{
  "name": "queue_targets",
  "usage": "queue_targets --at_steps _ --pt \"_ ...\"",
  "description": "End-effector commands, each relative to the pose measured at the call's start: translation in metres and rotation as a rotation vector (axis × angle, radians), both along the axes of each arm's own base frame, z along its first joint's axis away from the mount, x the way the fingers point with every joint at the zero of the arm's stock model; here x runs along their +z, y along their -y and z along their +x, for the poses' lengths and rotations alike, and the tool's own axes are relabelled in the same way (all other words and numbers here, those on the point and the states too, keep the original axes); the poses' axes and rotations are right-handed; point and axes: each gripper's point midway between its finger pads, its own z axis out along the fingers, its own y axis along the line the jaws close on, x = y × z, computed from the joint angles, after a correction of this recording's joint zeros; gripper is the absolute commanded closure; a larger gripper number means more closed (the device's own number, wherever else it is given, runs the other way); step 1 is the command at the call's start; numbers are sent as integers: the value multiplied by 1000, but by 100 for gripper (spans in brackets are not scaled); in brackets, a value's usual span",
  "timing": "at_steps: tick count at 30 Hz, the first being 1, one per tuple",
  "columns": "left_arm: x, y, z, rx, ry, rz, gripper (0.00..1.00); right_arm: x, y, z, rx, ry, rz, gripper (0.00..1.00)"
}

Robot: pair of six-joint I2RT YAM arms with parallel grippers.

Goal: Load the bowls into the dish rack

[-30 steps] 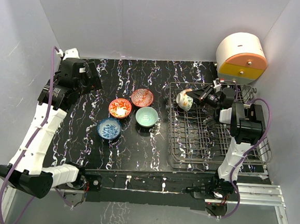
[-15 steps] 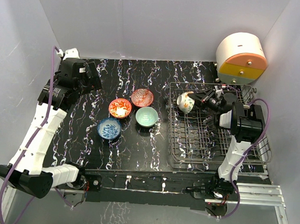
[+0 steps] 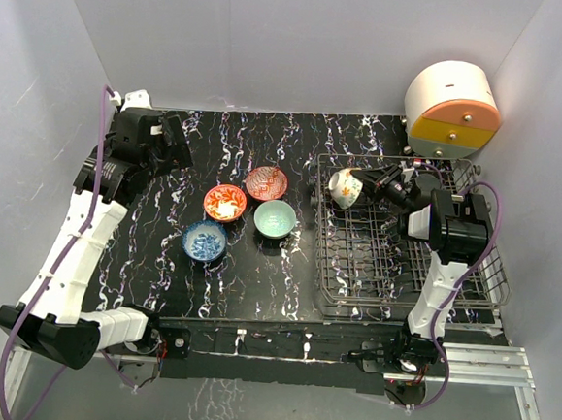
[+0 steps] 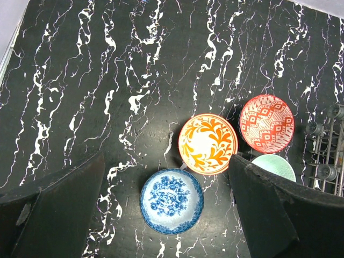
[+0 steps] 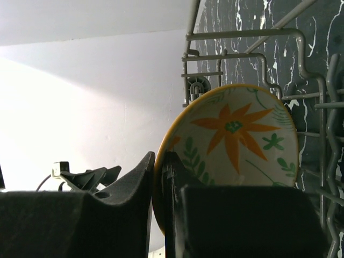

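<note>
My right gripper (image 3: 372, 187) is shut on the rim of the cream bowl with the orange flower (image 3: 345, 188), held on edge over the far left part of the grey wire dish rack (image 3: 469, 301). In the right wrist view the bowl (image 5: 236, 145) stands between rack wires, its rim pinched at my gripper (image 5: 160, 177). Four bowls sit on the black table: orange-red (image 3: 224, 203), red-pink (image 3: 266, 183), pale teal (image 3: 274, 218), blue patterned (image 3: 204, 241). My left gripper (image 3: 174, 143) is open and empty, high at the far left. Its wrist view shows the blue bowl (image 4: 171, 200) and the orange bowl (image 4: 207, 143).
A rounded white, orange and yellow drawer unit (image 3: 452, 112) stands at the far right corner behind the rack. White walls close in the table on three sides. The rack (image 4: 325, 156) edges into the left wrist view at the right.
My right gripper has shifted the flower bowl a little over the rack's far left end, first nearer and right, then back towards the far left. The left arm has barely moved.
</note>
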Motion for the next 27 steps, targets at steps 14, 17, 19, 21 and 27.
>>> queue_targets --at_steps 14,17,19,21,27 --pt "12 2 2 -13 41 -5 4 -38 -6 15 -13 -108 -148 82" --pt "11 1 1 -13 37 1 4 -40 -1 16 -31 -117 -196 79" --pt "10 2 1 -15 34 3 4 -42 4 17 -46 -129 -223 75" --pt "9 2 1 -14 33 2 4 -44 9 18 -50 -138 -248 70" --pt "6 3 3 -17 31 -2 4 -53 19 13 -63 -182 -345 56"
